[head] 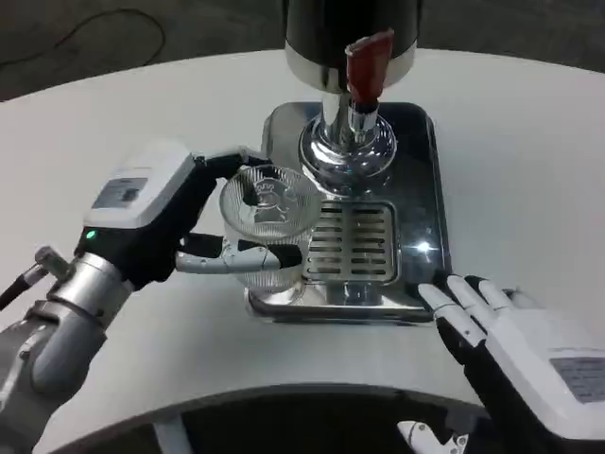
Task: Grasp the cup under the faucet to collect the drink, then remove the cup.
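Left hand (156, 213) grips the ribbed clear glass cup (267, 227); right hand (510, 336) hovers, fingers spread, empty.

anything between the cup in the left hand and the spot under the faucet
Nothing visible does. The left hand holds the cup at the left edge of the drip tray, and the grate below the faucet is bare.

dispenser column (348, 142) and red tap (368, 62) crowding cup (267, 219), bare table (529, 170) rightward

cup (267, 219): clear ribbed glass | upright | left of faucet (367, 68), over tray edge
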